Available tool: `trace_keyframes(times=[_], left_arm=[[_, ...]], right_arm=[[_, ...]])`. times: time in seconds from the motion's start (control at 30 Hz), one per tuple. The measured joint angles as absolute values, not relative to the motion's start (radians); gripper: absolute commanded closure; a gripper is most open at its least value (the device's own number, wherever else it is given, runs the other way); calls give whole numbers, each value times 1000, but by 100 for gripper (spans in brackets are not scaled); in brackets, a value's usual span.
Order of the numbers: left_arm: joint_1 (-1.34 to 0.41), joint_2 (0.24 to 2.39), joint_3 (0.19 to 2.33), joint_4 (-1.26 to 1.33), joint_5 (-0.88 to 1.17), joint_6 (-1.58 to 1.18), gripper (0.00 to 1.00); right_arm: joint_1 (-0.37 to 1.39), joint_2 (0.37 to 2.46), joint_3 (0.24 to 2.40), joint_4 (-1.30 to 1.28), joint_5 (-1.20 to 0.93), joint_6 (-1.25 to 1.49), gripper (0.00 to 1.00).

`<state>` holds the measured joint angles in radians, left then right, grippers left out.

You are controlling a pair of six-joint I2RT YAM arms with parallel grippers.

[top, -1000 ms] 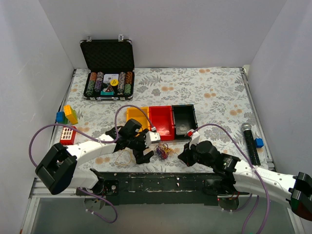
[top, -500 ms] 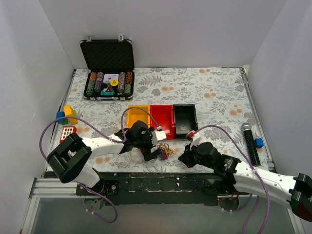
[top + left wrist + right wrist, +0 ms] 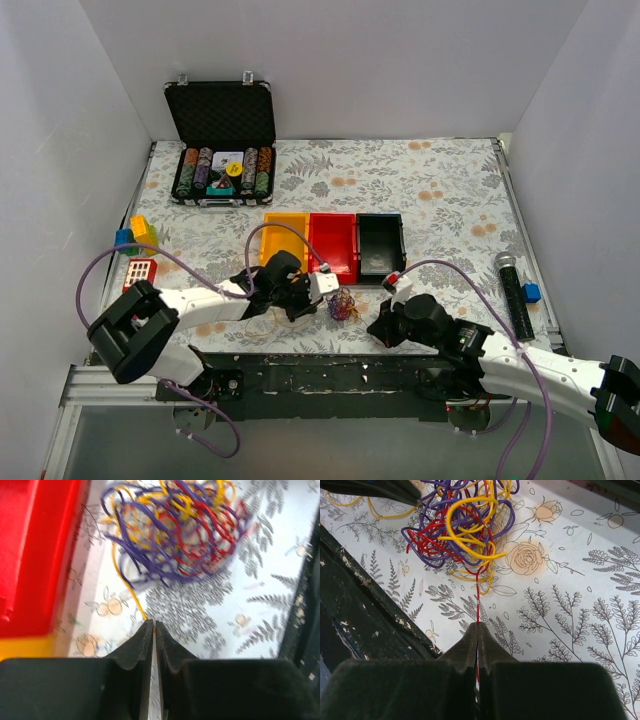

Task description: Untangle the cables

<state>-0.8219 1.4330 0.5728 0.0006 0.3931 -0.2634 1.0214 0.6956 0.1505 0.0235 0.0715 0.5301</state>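
One knot of thin yellow, red and purple wires (image 3: pixel 342 306) sits low-centre in the top view, just below the row of three plastic bins (image 3: pixel 332 240) (left wrist shot's blurry tbh), left gripper (image 3: pixel 153 630) pinched tight on one yellow strand (image 3: pixel 131 592), right gripper (image 3: pixel 477 630) clamped on one red strand (image 3: pixel 477 605), both ends lost between jaws.

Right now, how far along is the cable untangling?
Early. Done: little to show; the knot is one dense ball. In hand: the left gripper is pinched on a yellow strand, the right gripper on a red strand, both running into the knot. Left: pulling every strand apart.
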Motion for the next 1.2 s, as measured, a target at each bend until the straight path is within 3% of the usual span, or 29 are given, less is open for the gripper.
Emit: trace_keyframes(times=[0.03,0.27,0.33,0.37,0.77,0.9,0.97,1.07,1.2], left_arm=[[-823,1406,562,-17,393,-261,100],[-827,1192,521,-120,377,-250,100],[-827,1155,517,-133,376,-251,83],[-827,1145,517,-133,377,-253,79],[-840,1399,595,-167,408,-234,53],[-841,1407,605,-179,408,-224,60],[-841,1411,605,-174,408,-221,72],[-845,1416,605,-164,404,-207,100],[-861,1412,604,-171,400,-184,100]], right_arm=[[1021,696,150,23,72,531,99],[1021,721,159,7,75,529,99],[1021,736,166,0,75,527,99],[1021,745,168,-1,75,527,99],[1021,790,197,-51,77,529,99],[1021,766,197,-59,80,528,99],[1021,766,197,-60,80,528,99],[1021,765,197,-64,80,528,99],[1021,757,197,-70,84,528,99]])
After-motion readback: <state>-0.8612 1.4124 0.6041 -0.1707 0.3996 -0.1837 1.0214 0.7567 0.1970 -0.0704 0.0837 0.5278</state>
